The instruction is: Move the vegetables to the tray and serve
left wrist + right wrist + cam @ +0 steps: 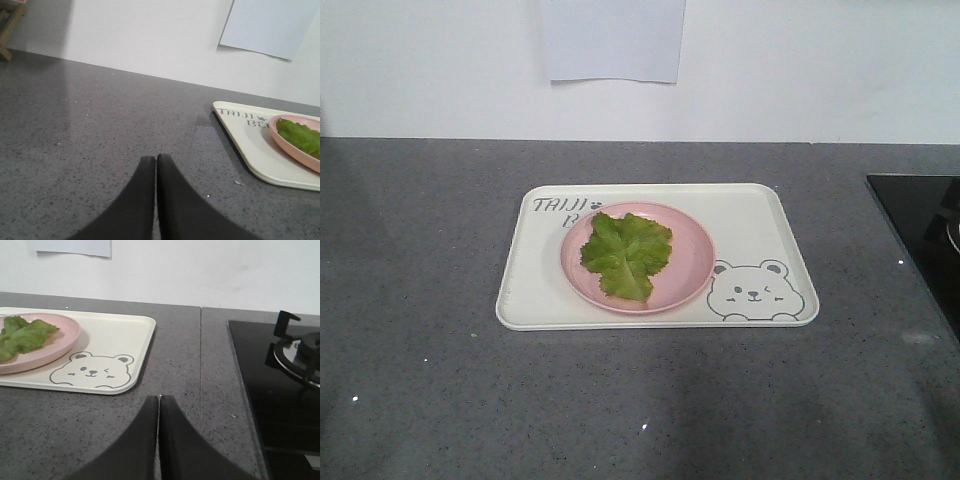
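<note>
Left wrist view shows the left gripper point(156, 159) with its two dark fingers point(135, 200) pressed together, tips touching, holding nothing, low over the grey speckled worktop point(100, 130). Off to its right lies a corner of the tray point(250, 145), with the start of the grey lettering and the rim of the pink plate point(292, 150) on it.

Right wrist view shows the right gripper point(159, 399) the same way: fingers point(180, 445) pressed together and bare, over the worktop, near the tray's corner with the winking bear drawing point(92, 372) but apart from it. To that gripper's right a black cooktop point(270, 390) is set into the worktop, with a burner grate point(300, 352) on it.

From the front view, neither gripper can be seen. The tray point(760, 230) lies flat in the middle of the worktop, long side toward the camera. The pink plate point(695, 250) sits on the tray, covering part of the lettering. The vegetables point(625, 255), one ruffled green lettuce leaf, lie on the plate, wholly within its rim. A sheet of paper point(612, 40) hangs on the white wall point(820, 70) behind.
</note>
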Controlling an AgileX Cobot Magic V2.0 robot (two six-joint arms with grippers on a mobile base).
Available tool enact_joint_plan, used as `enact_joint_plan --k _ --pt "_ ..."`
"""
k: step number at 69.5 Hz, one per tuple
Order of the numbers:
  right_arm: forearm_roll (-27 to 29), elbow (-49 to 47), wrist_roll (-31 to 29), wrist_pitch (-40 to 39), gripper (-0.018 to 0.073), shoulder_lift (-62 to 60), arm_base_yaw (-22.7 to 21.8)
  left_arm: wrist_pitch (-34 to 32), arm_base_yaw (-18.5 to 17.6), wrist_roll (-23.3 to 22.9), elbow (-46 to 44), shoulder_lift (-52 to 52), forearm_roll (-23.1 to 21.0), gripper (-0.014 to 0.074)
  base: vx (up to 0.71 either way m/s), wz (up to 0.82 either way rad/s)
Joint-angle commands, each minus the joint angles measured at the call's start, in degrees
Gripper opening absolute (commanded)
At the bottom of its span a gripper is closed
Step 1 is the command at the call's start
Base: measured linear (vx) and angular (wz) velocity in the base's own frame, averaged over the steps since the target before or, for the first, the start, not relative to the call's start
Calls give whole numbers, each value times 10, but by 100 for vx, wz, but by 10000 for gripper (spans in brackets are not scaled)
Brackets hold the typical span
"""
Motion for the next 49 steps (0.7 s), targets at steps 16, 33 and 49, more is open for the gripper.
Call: enact_joint_plan --k 16,33,49 --pt "-133 66 162 -95 -2 -90 -47 -40 2 -5 16 -1 0 -6 0 0" --pt "-137 64 173 -96 -2 -91 -73 -37 2 -5 16 -1 0 -6 0 0" --pt "-138 64 173 -96 -2 -91 -73 -36 2 -5 16 -1 0 -6 0 0"
